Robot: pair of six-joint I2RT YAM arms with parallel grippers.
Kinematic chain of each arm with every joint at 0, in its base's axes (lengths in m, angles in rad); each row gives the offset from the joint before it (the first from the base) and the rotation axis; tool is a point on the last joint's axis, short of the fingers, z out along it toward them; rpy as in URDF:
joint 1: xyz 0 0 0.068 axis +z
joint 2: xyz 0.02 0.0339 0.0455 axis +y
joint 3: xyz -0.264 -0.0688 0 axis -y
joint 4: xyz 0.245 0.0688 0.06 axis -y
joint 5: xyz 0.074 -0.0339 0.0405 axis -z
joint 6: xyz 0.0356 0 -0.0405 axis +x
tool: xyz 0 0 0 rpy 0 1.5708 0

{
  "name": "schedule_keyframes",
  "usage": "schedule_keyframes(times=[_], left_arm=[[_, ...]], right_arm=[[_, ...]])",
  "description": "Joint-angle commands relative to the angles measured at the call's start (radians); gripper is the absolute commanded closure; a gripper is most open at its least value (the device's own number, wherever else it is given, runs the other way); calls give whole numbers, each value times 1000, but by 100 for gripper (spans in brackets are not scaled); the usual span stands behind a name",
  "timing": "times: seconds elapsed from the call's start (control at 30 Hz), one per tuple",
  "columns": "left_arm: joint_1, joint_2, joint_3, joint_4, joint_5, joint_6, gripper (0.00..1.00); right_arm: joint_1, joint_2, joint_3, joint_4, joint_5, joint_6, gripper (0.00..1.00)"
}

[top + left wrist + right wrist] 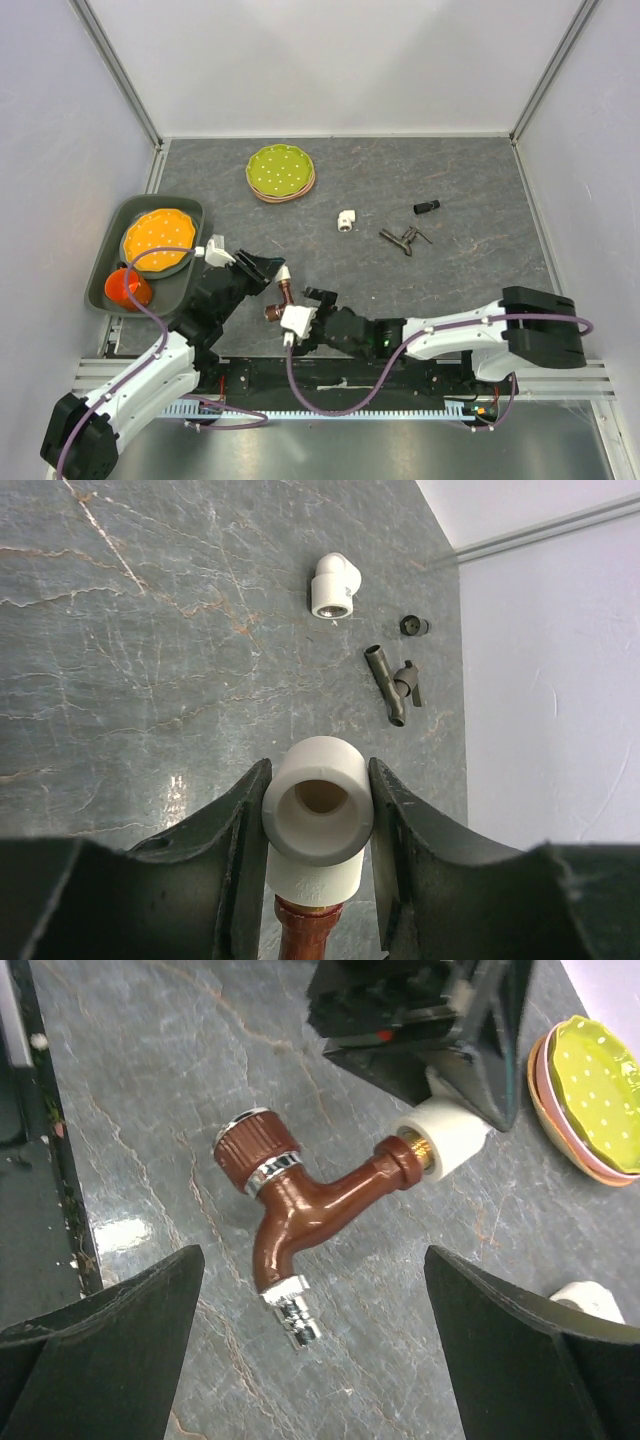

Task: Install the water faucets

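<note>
Grey marbled counter (470, 180), white walls. We list: left fingers (225, 865) clamped on white elbow (318, 810); reddish-brown faucet (300, 1210) seated in that elbow; right fingers (100, 1360) wide apart beside it; grey faucet (398, 239) lying well beyond the elbow. We fear an off-axis turn cross-threads the joint.

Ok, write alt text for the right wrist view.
A reddish-brown faucet joined to a white elbow fitting, which the left gripper clamps, over a grey marbled table. The right gripper stands open facing it; stacked plates sit at the right edge.
</note>
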Motion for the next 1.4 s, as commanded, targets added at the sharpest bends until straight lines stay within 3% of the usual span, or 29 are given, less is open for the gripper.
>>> schedule_keyframes(times=[0.0, 0.27, 0.47, 0.57, 0.6, 0.7, 0.8, 1.0, 1.17, 1.37], left_arm=[[-1, -18, 41, 17, -35, -29, 98], [-1, -37, 40, 7, -38, -26, 98], [-1, -55, 38, -1, -37, -27, 98], [-1, -67, 37, -6, -37, -29, 98], [-1, -70, 37, -7, -37, -29, 98], [-1, -80, 34, -10, -38, -35, 98], [-1, -90, 28, -3, -37, -41, 98], [-1, -124, -12, 45, -31, -69, 98], [-1, -164, -63, 109, -28, -130, 98], [-1, -198, -164, 311, -3, -214, 98]], right_arm=[[77, 104, 90, -16, 241, -160, 2], [145, 322, 190, 10, 542, -263, 3], [145, 444, 230, 113, 659, -343, 13], [145, 470, 231, 175, 690, -361, 27], [143, 471, 227, 211, 700, -361, 39], [145, 470, 210, 281, 720, -371, 61], [142, 453, 186, 333, 719, -351, 71], [71, 265, 83, 312, 566, -92, 88], [-48, 90, -46, 355, 270, 154, 99], [-217, -19, -206, 526, -8, 459, 100]])
